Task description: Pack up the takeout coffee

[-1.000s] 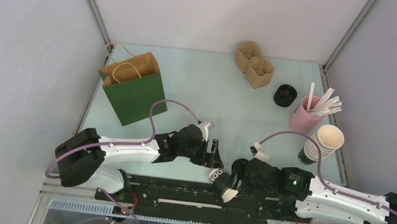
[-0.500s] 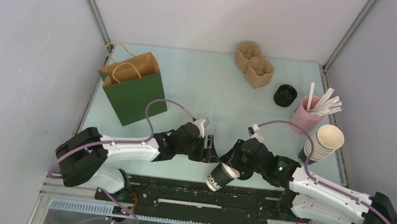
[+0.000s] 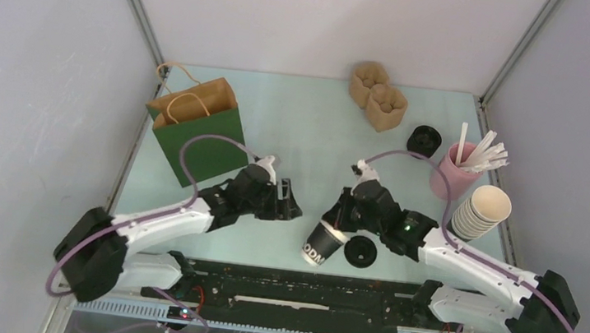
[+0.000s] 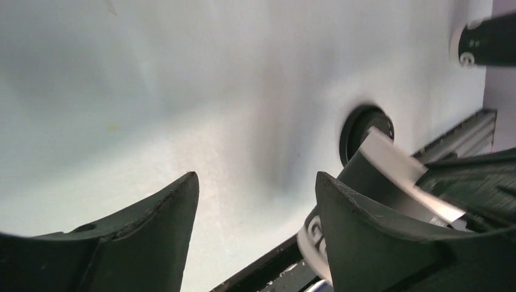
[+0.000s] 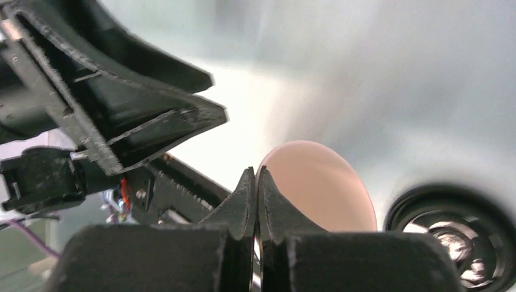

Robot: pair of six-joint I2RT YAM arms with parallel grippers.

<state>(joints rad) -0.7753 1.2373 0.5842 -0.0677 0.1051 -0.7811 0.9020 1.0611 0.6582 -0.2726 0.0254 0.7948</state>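
Open-topped takeout coffee [image 3: 319,247] hangs tilted in the air just left of the black lid [image 3: 360,252], rim pinched by the right end effector [image 5: 256,176]. The left end effector [image 3: 292,201] gapes wide and empty, farther left of the lid.

Bright even light; soft shadows; wrist views blurred.

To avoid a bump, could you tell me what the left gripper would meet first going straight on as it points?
Probably bare table: nothing else shows between the left gripper's open jaws; the black lid and cup are to one side.
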